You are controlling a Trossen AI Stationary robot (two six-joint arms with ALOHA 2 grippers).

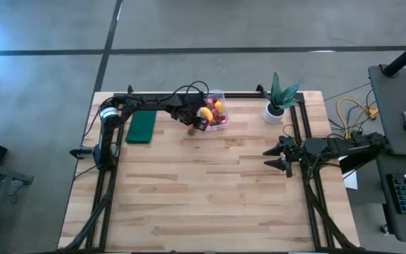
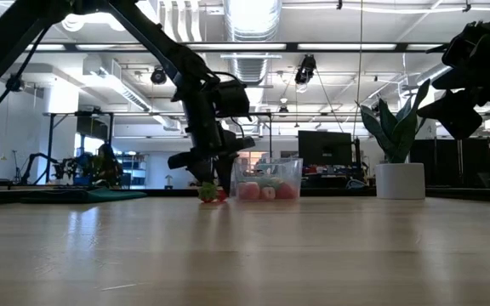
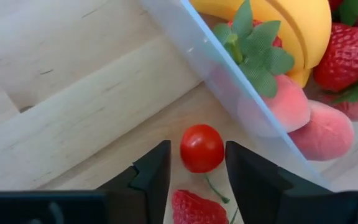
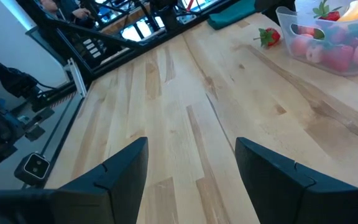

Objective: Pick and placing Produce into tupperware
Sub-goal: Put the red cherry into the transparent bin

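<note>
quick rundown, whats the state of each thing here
box: open, no lid, holding fruit
banana: inside the box
small round red fruit: on the table, outside the box
strawberry: on the table beside it
left tool: open around the red fruit
right tool: open, holding nothing

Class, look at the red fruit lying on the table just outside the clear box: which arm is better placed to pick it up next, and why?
Left. Its claw is open right over the small red fruit beside the box, fingers on either side. The right claw hangs open far off, near the table's right edge.
</note>
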